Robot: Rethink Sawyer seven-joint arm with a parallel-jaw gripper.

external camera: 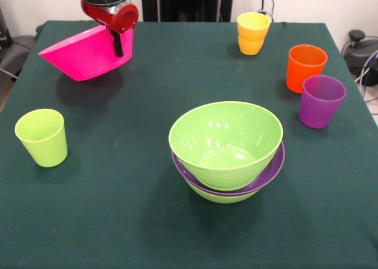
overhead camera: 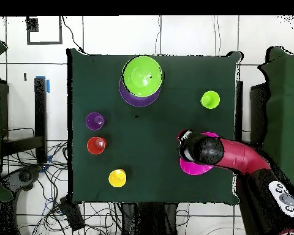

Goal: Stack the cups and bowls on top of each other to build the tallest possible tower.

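My gripper (external camera: pixel 118 46) is shut on the rim of the large pink bowl (external camera: pixel 82 56), holding it tilted above the table's far left; in the overhead view the gripper (overhead camera: pixel 186 144) covers most of that bowl (overhead camera: pixel 195 167). At the centre stands the tower: a lime green bowl (external camera: pixel 224 139) nested in a wide purple bowl (external camera: pixel 273 167), on another lime green bowl (external camera: pixel 221 197). Four cups stand apart: lime green (external camera: pixel 41 137), yellow-orange (external camera: pixel 253 32), orange (external camera: pixel 305 67) and translucent purple (external camera: pixel 321 100).
From above, the tower's top bowl (overhead camera: pixel 142 73) sits near the table's upper edge, with the purple (overhead camera: pixel 94 120), orange (overhead camera: pixel 96 145) and yellow-orange (overhead camera: pixel 117 178) cups down the left side. The lime green cup (overhead camera: pixel 210 99) stands near the red arm (overhead camera: pixel 241 157).
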